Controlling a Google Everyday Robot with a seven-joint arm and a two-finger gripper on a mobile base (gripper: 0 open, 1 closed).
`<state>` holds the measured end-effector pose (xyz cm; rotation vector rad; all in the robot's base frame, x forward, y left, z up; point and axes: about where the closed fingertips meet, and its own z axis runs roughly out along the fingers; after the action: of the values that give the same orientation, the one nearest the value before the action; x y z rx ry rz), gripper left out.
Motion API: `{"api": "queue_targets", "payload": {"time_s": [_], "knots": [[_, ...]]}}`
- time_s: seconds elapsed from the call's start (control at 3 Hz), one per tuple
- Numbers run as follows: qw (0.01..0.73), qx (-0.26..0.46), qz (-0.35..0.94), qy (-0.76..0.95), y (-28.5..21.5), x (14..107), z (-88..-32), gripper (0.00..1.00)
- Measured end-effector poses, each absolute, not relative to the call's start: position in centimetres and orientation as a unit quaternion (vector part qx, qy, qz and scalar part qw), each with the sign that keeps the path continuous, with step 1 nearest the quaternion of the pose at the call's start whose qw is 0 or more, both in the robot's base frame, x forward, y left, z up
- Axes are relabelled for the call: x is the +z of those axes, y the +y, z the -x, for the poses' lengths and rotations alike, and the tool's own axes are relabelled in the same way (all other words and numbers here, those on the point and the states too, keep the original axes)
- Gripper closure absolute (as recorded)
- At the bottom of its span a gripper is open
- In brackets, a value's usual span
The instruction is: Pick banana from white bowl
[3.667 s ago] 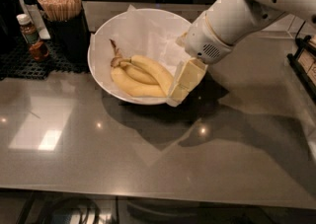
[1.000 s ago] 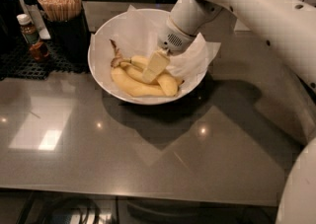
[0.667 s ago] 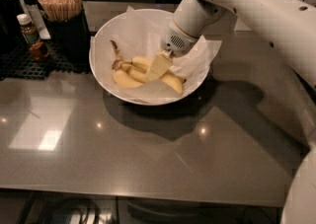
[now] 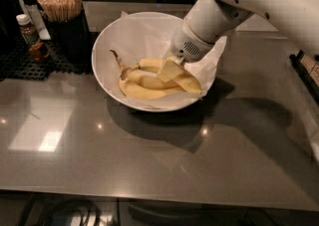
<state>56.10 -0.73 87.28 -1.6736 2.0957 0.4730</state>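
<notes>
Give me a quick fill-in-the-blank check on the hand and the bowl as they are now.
1. The hand is down at the bananas inside the ____ bowl.
2. The bananas' stems point toward the picture's ____ side.
3. The bunch in the bowl holds ____ bananas.
Missing words: white; left; three.

Wooden sticks fill a black holder beside a small bottle on black matting.
</notes>
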Motion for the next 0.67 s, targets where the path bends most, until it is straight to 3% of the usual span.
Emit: {"api": "queue_targets", "payload": {"time_s": [0.67], "knots": [[0.327, 0.143, 0.646, 0.675, 0.1, 94.8, -50.8, 1.0]]}}
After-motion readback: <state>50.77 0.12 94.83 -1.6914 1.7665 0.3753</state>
